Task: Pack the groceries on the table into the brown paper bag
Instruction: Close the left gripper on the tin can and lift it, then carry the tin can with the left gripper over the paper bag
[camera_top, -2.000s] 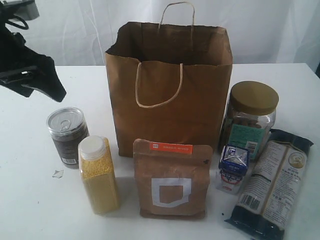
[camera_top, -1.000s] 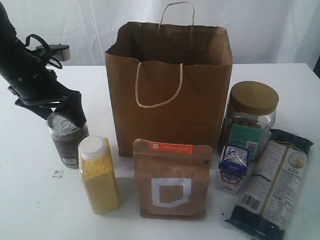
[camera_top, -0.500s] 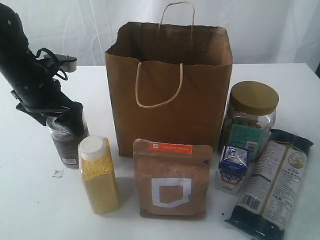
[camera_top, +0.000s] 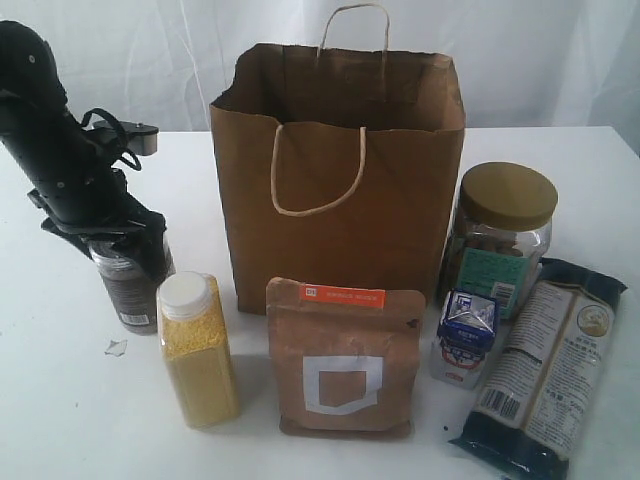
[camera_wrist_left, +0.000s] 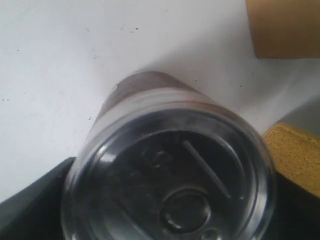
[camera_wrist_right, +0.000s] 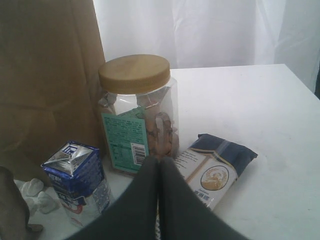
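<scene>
On the table (camera_top: 60, 420), left of the brown paper bag (camera_top: 340, 200), straddles the upright dark pull-tab can (camera_top: 130, 295) with the left gripper (camera_top: 125, 250), fingers either side of its lid; cannot tell whether squeezing. Points the right gripper (camera_wrist_right: 159, 162), fingers pressed together, toward the gold-lidded clear jar (camera_wrist_right: 140, 115).

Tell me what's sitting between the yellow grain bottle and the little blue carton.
The brown kraft pouch sits between the bottle and the carton, clearest in the exterior view.
</scene>
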